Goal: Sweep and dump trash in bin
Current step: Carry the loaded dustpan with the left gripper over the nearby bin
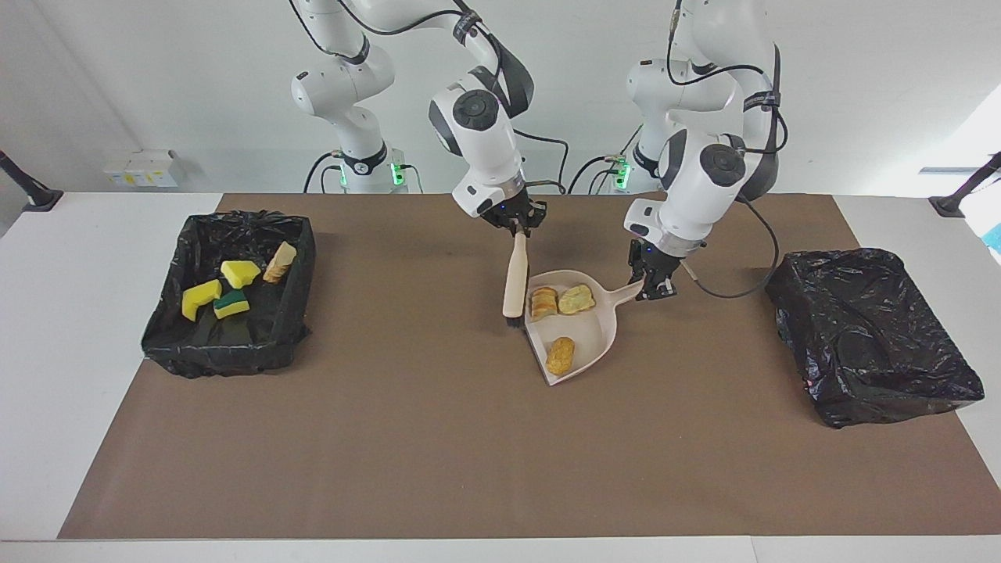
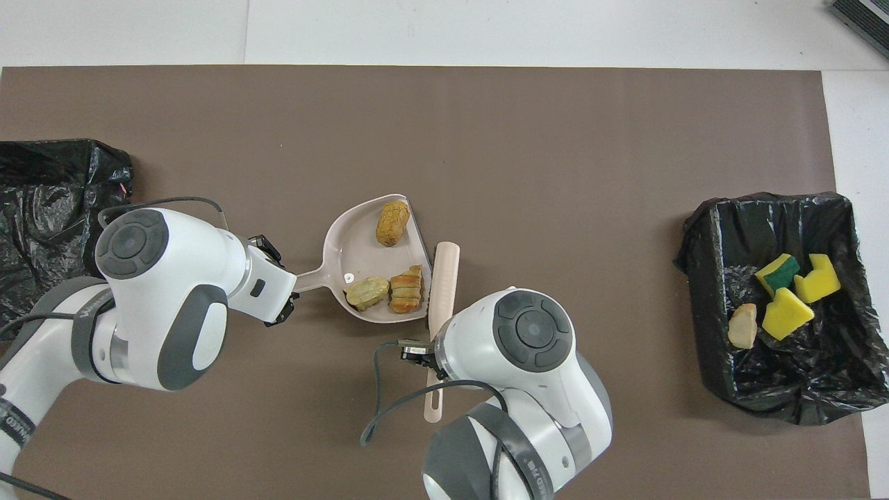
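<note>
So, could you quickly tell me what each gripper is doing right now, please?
Left gripper: shut on the dustpan handle.
Right gripper: shut on the brush handle.

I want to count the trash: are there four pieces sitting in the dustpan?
No, the dustpan holds only three pieces; four others already lie in the bin at the right arm's end.

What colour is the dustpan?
The dustpan is pale beige, almost cream, clearest in the overhead view.

Three scraps (image 1: 561, 320) in dustpan (image 1: 592, 335) – brush (image 1: 514, 277) beside; four scraps (image 1: 235, 285) in bin (image 1: 180, 313).
</note>
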Tool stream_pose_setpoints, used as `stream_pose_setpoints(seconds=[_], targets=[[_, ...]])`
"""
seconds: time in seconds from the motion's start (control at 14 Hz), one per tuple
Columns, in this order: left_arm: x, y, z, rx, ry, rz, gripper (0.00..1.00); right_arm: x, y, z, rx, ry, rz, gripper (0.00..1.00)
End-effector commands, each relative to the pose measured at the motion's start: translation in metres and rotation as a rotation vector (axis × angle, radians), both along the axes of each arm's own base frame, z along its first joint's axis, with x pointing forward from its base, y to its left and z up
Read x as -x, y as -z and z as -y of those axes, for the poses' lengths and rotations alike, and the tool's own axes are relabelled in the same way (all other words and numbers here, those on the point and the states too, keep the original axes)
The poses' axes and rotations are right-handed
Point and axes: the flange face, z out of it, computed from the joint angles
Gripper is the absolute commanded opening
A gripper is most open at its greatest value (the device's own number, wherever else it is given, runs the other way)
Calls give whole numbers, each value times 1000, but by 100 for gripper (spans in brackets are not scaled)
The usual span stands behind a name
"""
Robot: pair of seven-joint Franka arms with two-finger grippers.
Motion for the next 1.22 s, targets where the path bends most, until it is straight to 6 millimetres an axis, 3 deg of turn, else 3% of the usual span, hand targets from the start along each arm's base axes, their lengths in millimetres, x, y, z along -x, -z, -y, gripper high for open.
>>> stream_pose_setpoints(seconds=[0.0, 0.21, 0.36, 0.79, 1.0, 1.14], targets=[[-1, -8, -10, 41, -27, 21, 0, 5, -9, 11, 99, -69, 46, 0], [-9, -34, -48, 47, -100, 55, 0, 26, -7, 10, 130, -62, 52, 0], [-16, -59, -74, 54, -156, 86, 0, 60, 10, -19, 133, -85, 51, 0], [-38, -122, -203, 27, -294, 74, 0, 154, 64, -104, 125, -57, 67, 0], [-43, -140, -276, -15, -319, 37, 0, 191, 79, -124, 142, -94, 60, 0], [-38, -152, -331, -39, -361, 33, 0, 194, 85, -124, 146, -109, 57, 0]])
